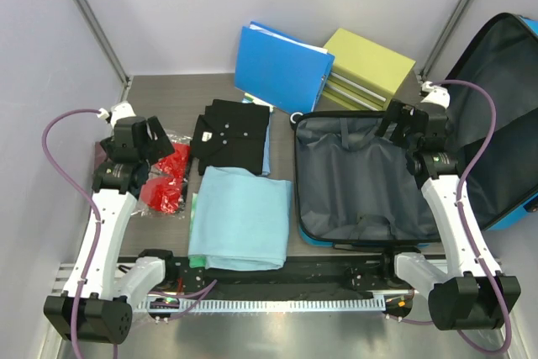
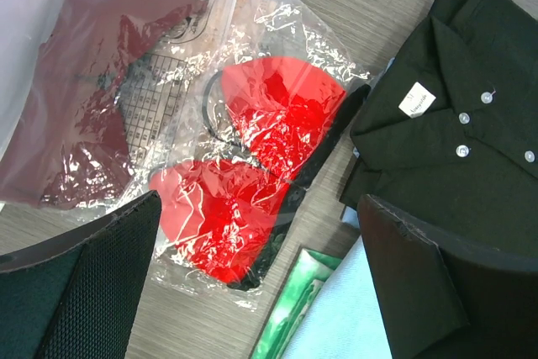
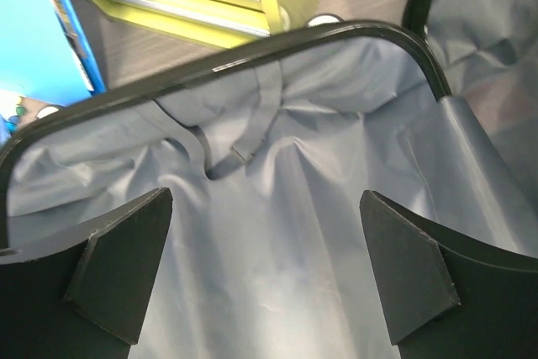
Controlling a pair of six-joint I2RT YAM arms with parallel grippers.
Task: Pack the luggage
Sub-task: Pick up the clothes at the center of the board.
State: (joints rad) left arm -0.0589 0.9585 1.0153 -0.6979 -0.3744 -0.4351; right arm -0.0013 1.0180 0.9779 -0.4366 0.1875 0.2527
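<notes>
The blue suitcase (image 1: 313, 237) lies open on the right with its grey lining (image 1: 361, 182) bare and its lid (image 1: 504, 124) leaning at the far right. The lining fills the right wrist view (image 3: 286, 250). My right gripper (image 1: 403, 124) is open and empty above the suitcase's far right part. My left gripper (image 1: 155, 136) is open and empty above a clear bag of red items (image 1: 168, 178), which shows in the left wrist view (image 2: 252, 174). A folded black shirt (image 1: 231, 136) and a folded light-blue cloth (image 1: 239, 216) lie between the bag and the suitcase.
A flat blue folder (image 1: 277, 65) and a yellow-green drawer box (image 1: 370, 69) stand at the back. A second clear bag with dark red contents (image 2: 92, 107) lies left of the red one. A green-white packet (image 2: 294, 308) peeks from under the light-blue cloth.
</notes>
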